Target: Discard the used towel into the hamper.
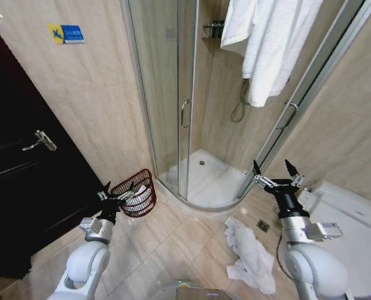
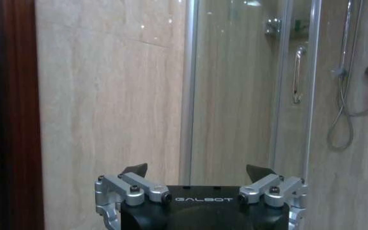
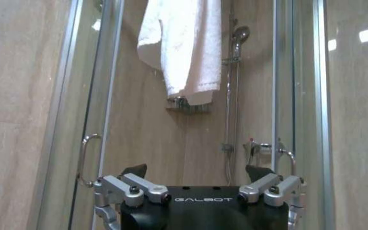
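A crumpled white towel (image 1: 250, 255) lies on the tiled floor just in front of the shower base, below my right gripper (image 1: 273, 169). That gripper is held up with its fingers open and nothing between them (image 3: 197, 170), facing the shower. The hamper (image 1: 137, 192), a dark reddish-brown wire basket, stands on the floor by the wall to the left of the shower. Something white shows inside it. My left gripper (image 1: 118, 190) is raised just in front of the hamper, open and holding nothing (image 2: 197, 171).
A curved glass shower enclosure (image 1: 179, 112) fills the middle, with white towels (image 1: 260, 44) hanging over its top edge. A dark door (image 1: 23, 181) with a lever handle (image 1: 40, 141) is at the left. A white toilet (image 1: 351, 219) is at the right, and a floor drain (image 1: 263, 225) lies near the towel.
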`<state>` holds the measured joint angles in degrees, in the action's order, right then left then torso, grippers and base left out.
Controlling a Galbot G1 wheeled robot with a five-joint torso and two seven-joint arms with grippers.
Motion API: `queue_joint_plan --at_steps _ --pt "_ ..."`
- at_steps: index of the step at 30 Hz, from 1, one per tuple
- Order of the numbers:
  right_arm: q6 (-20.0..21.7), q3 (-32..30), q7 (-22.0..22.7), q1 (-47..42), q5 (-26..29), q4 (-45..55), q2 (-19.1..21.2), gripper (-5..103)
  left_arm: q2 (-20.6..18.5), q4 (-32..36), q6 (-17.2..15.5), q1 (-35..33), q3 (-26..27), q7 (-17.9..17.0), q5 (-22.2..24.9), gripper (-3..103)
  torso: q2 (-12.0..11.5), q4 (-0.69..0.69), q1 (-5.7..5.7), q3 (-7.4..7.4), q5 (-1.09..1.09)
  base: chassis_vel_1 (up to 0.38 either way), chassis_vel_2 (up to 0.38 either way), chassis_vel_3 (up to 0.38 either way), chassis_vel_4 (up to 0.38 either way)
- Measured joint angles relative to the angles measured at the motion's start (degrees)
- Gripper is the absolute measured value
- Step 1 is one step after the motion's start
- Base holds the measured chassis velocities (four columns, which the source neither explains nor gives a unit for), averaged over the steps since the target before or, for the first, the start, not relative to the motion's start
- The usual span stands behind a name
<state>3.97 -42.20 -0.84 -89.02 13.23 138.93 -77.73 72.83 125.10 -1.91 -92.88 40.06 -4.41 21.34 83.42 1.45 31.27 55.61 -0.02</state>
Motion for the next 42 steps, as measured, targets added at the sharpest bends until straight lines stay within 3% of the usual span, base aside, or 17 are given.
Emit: queue_joint_plan --at_steps 9,18,23,31,42 --pt "-0.1 0.2 0.0 -0.4 0.0 0.1 0.1 100 0.6 0.7 -0.5 -1.5 0.5 0.1 0.5 100 0.1 0.00 -0.11 -0.03 0.02 0.160 -0.122 -0.139 0.146" --pt "-0.4 -0.1 -0.2 -0.1 1.7 -0.8 0.4 100 0.9 0.5 -0.1 -1.4 0.3 0.0 -0.1 100 0.0 0.02 0.03 0.01 0.02 0.007 0.069 0.088 0.017" --pt "-3.9 -0.6 -1.1 2.0 2.6 -5.4 1.0 100 1.5 -0.5 1.3 -1.2 -0.2 -0.4 -1.1 100 0.0 0.02 0.01 0.01 0.03 0.014 0.033 0.025 0.006" --pt "-11.0 -0.3 -2.4 12.8 3.0 -17.0 4.7 100 2.3 -2.8 2.5 -0.3 -0.9 -0.7 -2.7 100 0.0 0.01 -0.04 0.00 0.04 0.000 0.000 0.000 0.000" --pt "-11.0 5.5 -2.6 29.2 6.4 -24.6 11.7 100 3.4 -3.7 3.2 -0.5 -0.2 -0.7 -4.5 100 0.0 0.00 -0.02 0.00 0.04 0.000 0.000 0.000 0.000"
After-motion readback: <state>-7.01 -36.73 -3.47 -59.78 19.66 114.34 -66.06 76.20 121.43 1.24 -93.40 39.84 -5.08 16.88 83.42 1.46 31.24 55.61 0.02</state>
